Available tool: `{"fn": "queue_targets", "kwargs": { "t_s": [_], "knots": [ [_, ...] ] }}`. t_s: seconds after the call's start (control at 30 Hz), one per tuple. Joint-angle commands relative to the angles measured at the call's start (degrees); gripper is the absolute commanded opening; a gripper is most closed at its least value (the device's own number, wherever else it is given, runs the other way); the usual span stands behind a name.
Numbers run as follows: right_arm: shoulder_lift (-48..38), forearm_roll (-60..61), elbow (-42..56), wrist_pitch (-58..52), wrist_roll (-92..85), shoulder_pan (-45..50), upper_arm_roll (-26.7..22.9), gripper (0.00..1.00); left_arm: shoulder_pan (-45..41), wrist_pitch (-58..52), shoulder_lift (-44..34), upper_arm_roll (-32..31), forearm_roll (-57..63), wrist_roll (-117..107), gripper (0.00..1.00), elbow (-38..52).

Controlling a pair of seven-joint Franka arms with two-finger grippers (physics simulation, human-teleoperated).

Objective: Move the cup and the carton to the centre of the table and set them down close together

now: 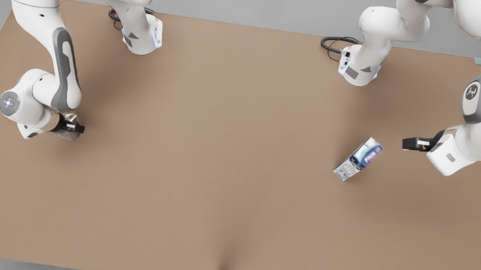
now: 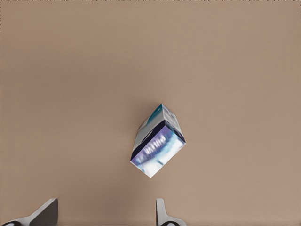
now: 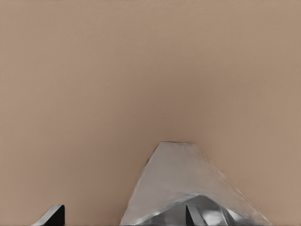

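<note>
A: What stands on the tabletop [image 1: 222, 190]?
B: The carton [image 1: 358, 159], toward the front view's right, with bare surface on every side; the left gripper [image 1: 408, 143] hangs just beside it, fingers [image 2: 44, 214] spread, nothing between them.
A: And the front view's left?
B: The right gripper [image 1: 72, 128] sits around the cup [image 3: 188, 188]. The centre lies open between both.

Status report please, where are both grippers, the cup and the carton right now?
Left gripper open, short of the carton, front view's right. Right gripper open around the cup, front view's left. Nothing lifted. Table centre unobstructed.
</note>
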Motion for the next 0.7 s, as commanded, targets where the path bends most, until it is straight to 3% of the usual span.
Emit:
{"fn": "queue_targets", "kwargs": {
  "t_s": [0.0, 0.03, 0.1, 0.17, 0.67],
  "knots": [
    [0.00, 0.00, 0.00, 0.00, 0.00, 0.00, 0.00, 0.69, -0.01, 0.00, 0.00, 0.00, 0.00, 0.00, 1.00, 0.00],
    [0.00, 0.00, 0.00, 0.00, 0.00, 0.00, 0.00, 0.60, -0.01, -0.09, 0.00, -0.26, 0.01, -0.09, 1.00, 0.26],
    [0.00, 0.00, 0.09, 0.00, 0.00, 0.00, 0.00, 0.29, -0.01, 0.00, 0.00, -0.26, 0.00, 0.00, 1.00, 0.26],
    [0.09, 0.00, 0.18, -0.09, 0.00, 0.09, 0.00, 0.21, -0.01, -0.09, 0.08, -0.26, 0.00, 0.00, 1.00, 0.26],
    [-0.44, 0.00, 0.53, -0.79, 0.00, 0.62, 0.18, 0.21, -0.01, -0.09, 0.08, -0.35, 0.00, -0.09, 1.00, 0.35]
  ]
}}
